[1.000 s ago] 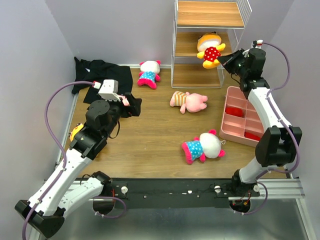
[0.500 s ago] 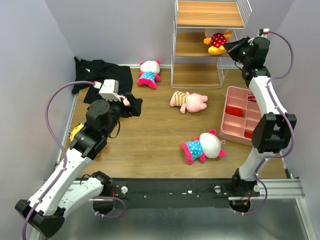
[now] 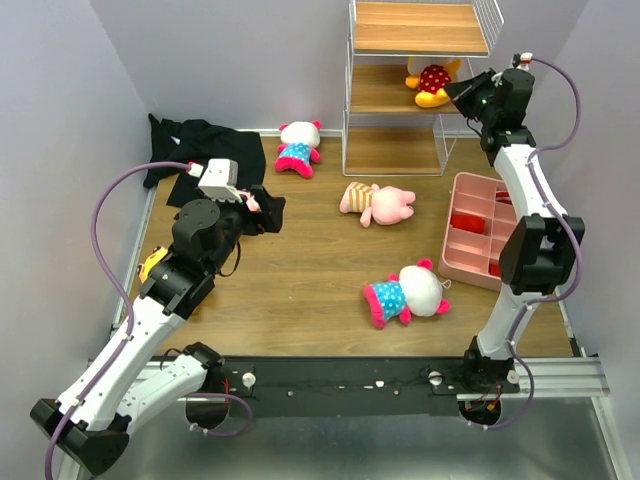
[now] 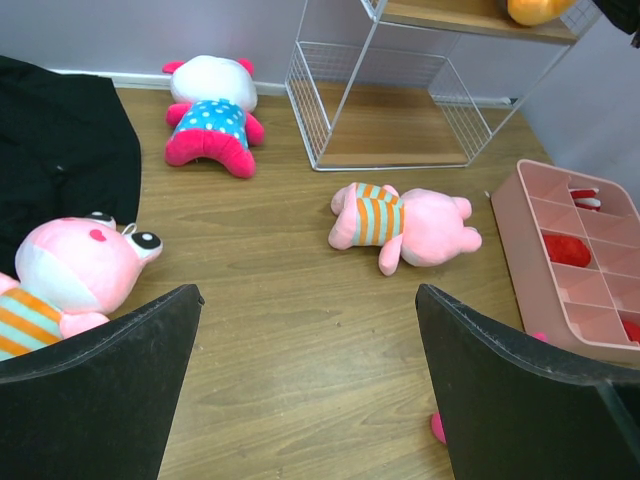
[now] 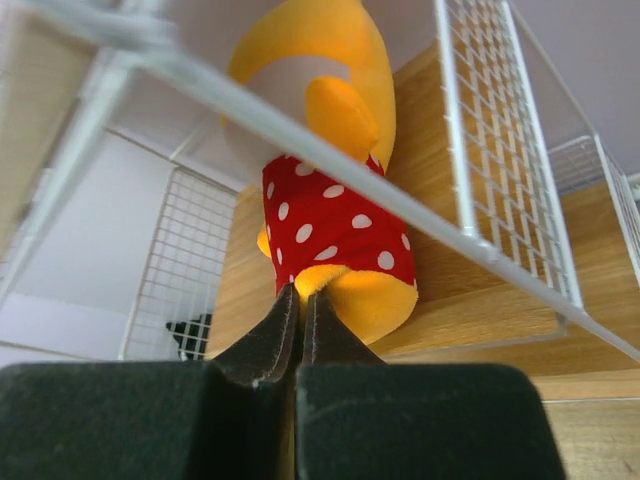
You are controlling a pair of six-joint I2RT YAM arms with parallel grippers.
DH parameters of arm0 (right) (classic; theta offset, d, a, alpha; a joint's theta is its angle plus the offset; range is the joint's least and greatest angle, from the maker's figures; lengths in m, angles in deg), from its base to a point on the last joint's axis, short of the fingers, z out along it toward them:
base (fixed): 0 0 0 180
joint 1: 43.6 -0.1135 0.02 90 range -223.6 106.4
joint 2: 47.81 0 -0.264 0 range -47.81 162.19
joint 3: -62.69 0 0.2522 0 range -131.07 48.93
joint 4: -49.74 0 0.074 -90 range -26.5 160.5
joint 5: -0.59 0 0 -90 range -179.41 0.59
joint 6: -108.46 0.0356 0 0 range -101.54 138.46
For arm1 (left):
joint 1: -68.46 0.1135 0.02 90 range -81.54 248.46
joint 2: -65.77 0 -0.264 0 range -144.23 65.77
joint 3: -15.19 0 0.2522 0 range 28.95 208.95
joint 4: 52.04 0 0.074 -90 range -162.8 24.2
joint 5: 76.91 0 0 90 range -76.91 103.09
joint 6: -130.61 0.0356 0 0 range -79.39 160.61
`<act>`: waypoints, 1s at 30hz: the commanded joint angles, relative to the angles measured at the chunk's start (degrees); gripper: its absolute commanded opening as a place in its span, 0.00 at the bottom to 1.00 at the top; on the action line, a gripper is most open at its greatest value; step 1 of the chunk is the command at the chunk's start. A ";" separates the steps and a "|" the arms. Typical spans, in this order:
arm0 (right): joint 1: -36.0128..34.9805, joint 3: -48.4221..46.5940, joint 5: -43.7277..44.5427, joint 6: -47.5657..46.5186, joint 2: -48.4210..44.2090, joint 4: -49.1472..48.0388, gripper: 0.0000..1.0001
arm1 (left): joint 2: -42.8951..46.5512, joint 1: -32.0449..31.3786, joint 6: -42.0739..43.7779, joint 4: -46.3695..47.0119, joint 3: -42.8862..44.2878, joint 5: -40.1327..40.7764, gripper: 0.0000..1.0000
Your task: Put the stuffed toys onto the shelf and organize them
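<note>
A yellow toy in a red dotted outfit (image 3: 432, 82) lies on the middle board of the white wire shelf (image 3: 372, 95). My right gripper (image 3: 457, 91) is shut on its foot; the right wrist view shows the jaws (image 5: 300, 295) pinching the yellow plush (image 5: 335, 215) on the board (image 5: 480, 290). My left gripper (image 3: 263, 212) is open and empty above the floor (image 4: 305, 390), beside a pink striped toy (image 4: 75, 272) on the black cloth. On the floor lie two white-and-magenta toys (image 3: 298, 147) (image 3: 408, 293) and another pink striped toy (image 3: 378, 203). A second yellow toy (image 3: 152, 263) peeks from under my left arm.
A pink compartment tray (image 3: 487, 232) with red pieces sits right of the shelf, under my right arm. A black cloth (image 3: 205, 150) lies at the back left. Purple walls close in both sides. The shelf's top and bottom boards hold no toys.
My right gripper pushed the yellow toy deeper onto the middle board. The left arm has not moved.
</note>
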 commanded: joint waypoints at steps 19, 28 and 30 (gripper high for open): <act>0.77 2.42 4.33 -2.14 -3.49 3.56 0.51 | -1.09 0.06 -1.53 -0.46 -0.10 5.59 0.99; 0.77 20.78 1.26 -2.58 -20.27 7.27 0.51 | -4.52 0.15 -13.00 -7.48 1.75 20.80 0.99; 0.77 27.44 -1.89 -3.37 -25.61 7.28 0.52 | -4.78 0.24 -19.26 -12.47 1.58 25.64 0.99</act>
